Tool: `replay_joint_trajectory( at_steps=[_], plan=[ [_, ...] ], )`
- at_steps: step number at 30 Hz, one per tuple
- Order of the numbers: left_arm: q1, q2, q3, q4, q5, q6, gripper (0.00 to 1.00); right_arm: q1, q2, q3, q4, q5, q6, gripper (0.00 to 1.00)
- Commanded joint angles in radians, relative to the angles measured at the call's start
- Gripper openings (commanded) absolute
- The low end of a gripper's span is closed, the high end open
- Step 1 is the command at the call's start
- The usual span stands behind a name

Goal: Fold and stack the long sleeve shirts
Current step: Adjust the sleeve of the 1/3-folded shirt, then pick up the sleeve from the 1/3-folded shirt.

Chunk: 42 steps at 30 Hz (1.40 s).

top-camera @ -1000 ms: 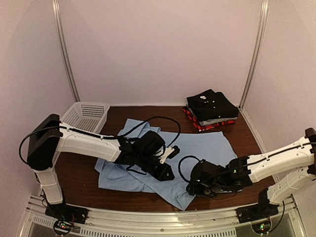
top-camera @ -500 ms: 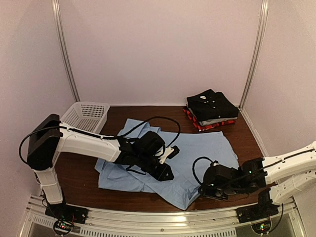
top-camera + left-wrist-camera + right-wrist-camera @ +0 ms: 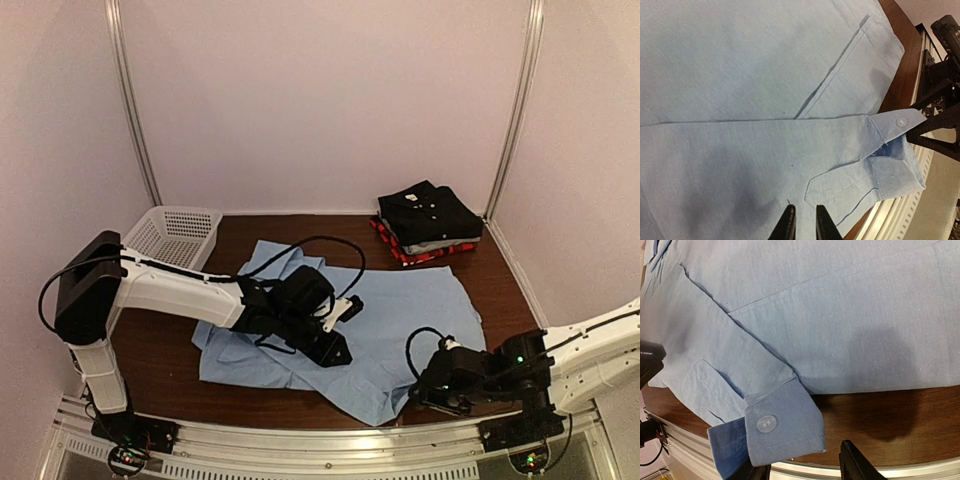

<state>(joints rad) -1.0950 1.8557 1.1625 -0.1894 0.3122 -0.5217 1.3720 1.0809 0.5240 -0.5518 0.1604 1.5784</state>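
A light blue long sleeve shirt (image 3: 400, 310) lies spread flat in the middle of the table, one sleeve folded across its front. My left gripper (image 3: 338, 350) hovers just over it near the middle; in the left wrist view the gripper (image 3: 804, 222) is open by a narrow gap, with flat cloth (image 3: 740, 75) under the tips. My right gripper (image 3: 418, 385) is low at the shirt's near right corner. In the right wrist view that gripper (image 3: 802, 469) is open wide, and the buttoned sleeve cuff (image 3: 785, 425) lies just ahead of it, overlapping one finger. Folded black (image 3: 428, 212), grey (image 3: 445, 245) and red-plaid (image 3: 400, 252) shirts are stacked at the back right.
A white mesh basket (image 3: 175, 232) stands at the back left. The brown table (image 3: 160, 350) ends in a metal rail (image 3: 320, 440) along its near edge, right behind the cuff. Pale walls close in the back and both sides.
The right arm has drawn back to the right and toward the near edge, its gripper now beside the cuff corner. The left arm and the shirt have stayed put.
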Motion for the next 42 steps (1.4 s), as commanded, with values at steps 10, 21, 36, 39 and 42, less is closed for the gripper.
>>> replay_joint_trajectory(
  at_steps=[10, 21, 36, 39, 42],
  plan=[
    [-0.004, -0.013, 0.026, -0.008, -0.008, 0.026, 0.16, 0.048, -0.146, -0.133, 0.186, 0.035, 0.093, 0.5],
    [-0.005, -0.009, 0.027, -0.008, -0.002, 0.028, 0.16, 0.052, -0.082, -0.199, 0.225, 0.022, 0.095, 0.5],
    [-0.003, -0.027, 0.04, -0.02, -0.029, 0.039, 0.16, 0.052, -0.094, -0.303, 0.441, 0.006, 0.045, 0.31],
    [0.001, -0.033, 0.045, -0.03, -0.044, 0.046, 0.16, 0.052, -0.09, -0.286, 0.435, 0.014, 0.022, 0.2],
    [0.022, -0.058, 0.034, -0.035, -0.061, 0.047, 0.16, 0.052, -0.103, -0.23, 0.361, 0.044, -0.02, 0.02]
  ],
)
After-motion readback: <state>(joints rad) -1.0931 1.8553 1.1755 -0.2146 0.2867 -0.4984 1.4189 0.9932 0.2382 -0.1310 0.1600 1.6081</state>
